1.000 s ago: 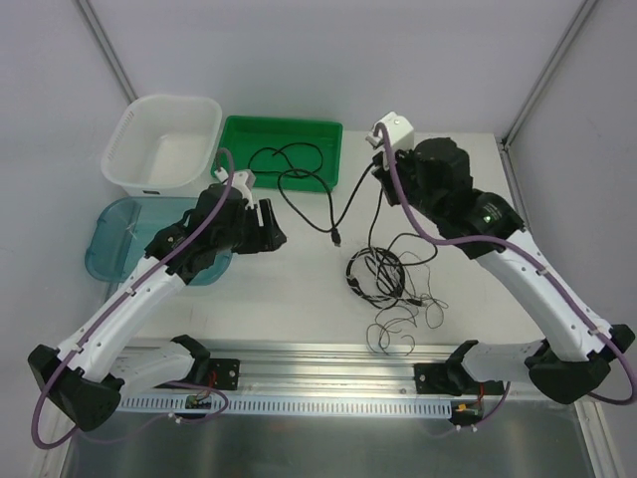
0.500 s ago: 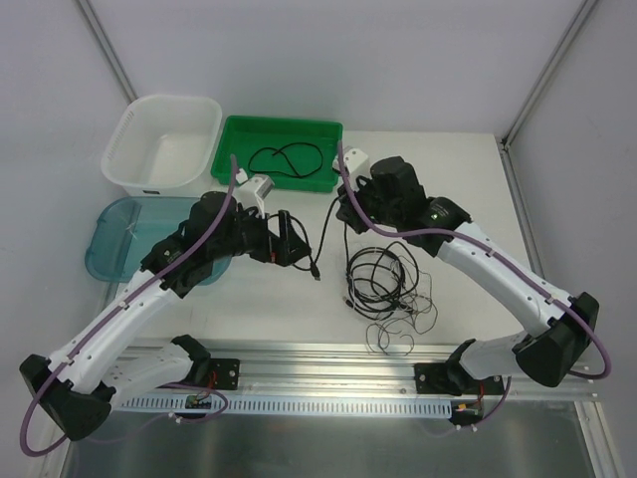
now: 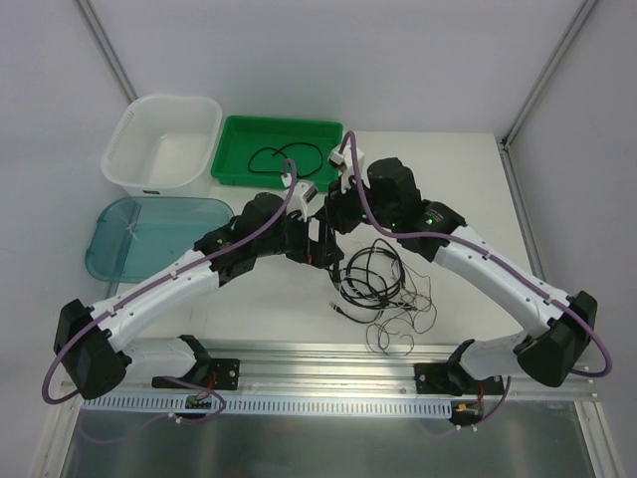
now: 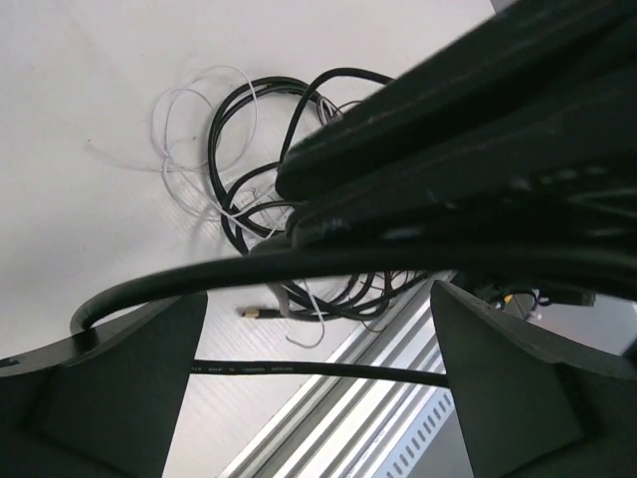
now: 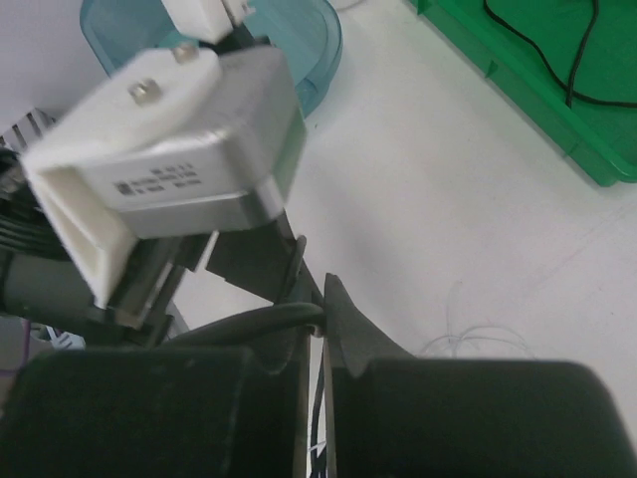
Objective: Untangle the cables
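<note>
The cables [image 3: 380,281] lie tangled right of mid-table: black loops [image 4: 261,194], a thin white one [image 4: 195,108] and fine dark wire towards the front. My right gripper [image 5: 323,299] is shut, pinching a black cable [image 5: 267,321] at its fingertips. It hangs over the middle of the table [image 3: 334,213]. My left gripper [image 4: 317,334] sits just beneath it [image 3: 323,249], jaws wide open. A taut black cable [image 4: 318,371] runs across the gap between its fingers [image 4: 129,388], and they do not clamp it. A plug end [image 3: 336,307] rests on the table.
At the back stands a green tray [image 3: 239,139] with one black cable loop [image 3: 284,155] in it. A white basket [image 3: 129,149] is to its left and a blue lid [image 3: 119,239] lies in front of that. A metal rail [image 3: 328,363] runs along the near edge.
My left jaws have opened wide and that arm has swung right to mid-table. The right gripper came down and left from the back right, still shut on the black cable.
</note>
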You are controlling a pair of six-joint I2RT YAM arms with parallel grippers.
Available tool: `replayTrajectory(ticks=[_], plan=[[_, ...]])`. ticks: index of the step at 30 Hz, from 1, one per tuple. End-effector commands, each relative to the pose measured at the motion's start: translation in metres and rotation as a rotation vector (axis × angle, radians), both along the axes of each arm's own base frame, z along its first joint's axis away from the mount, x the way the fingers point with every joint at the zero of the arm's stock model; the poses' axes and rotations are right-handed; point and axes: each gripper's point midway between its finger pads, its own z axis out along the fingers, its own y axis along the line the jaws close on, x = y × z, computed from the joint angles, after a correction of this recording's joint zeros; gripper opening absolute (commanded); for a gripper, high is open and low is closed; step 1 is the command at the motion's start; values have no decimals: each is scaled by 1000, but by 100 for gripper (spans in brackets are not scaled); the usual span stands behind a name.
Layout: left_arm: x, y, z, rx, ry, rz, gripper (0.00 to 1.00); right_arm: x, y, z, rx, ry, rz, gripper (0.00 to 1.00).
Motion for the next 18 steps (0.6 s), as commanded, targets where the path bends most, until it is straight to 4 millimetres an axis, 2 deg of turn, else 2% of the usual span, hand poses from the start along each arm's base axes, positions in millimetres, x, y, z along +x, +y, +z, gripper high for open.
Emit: replayTrajectory(ticks=[1, 3, 7, 8, 11, 12, 13, 14, 17, 18], plan=[[21, -6, 6, -45, -65, 96, 94, -4, 10, 43, 171, -37, -18, 1], [24, -5, -1, -46, -64, 124, 90, -6, 10, 42, 194, -25, -27, 1], [24, -4, -13, -43, -54, 143, 68, -9, 9, 39, 219, -3, -36, 1], [25, -8, -9, -61, -63, 141, 50, -10, 8, 36, 216, 4, -37, 1], [25, -8, -9, -61, -69, 140, 23, -8, 5, 28, 193, 12, -65, 1], [25, -8, -7, -62, -72, 141, 8, -8, 2, 25, 189, 16, -72, 1], [26, -7, -6, -64, -79, 143, 0, -8, 2, 22, 185, 18, -74, 1], [26, -6, -4, -61, -90, 143, 0, -8, 1, 21, 181, 18, -81, 2], [30, 1, 12, -67, -149, 168, 0, -4, -13, 5, 110, 32, -141, 37], [35, 7, 16, -53, -176, 202, 0, -6, -22, -5, 63, 55, -167, 56]])
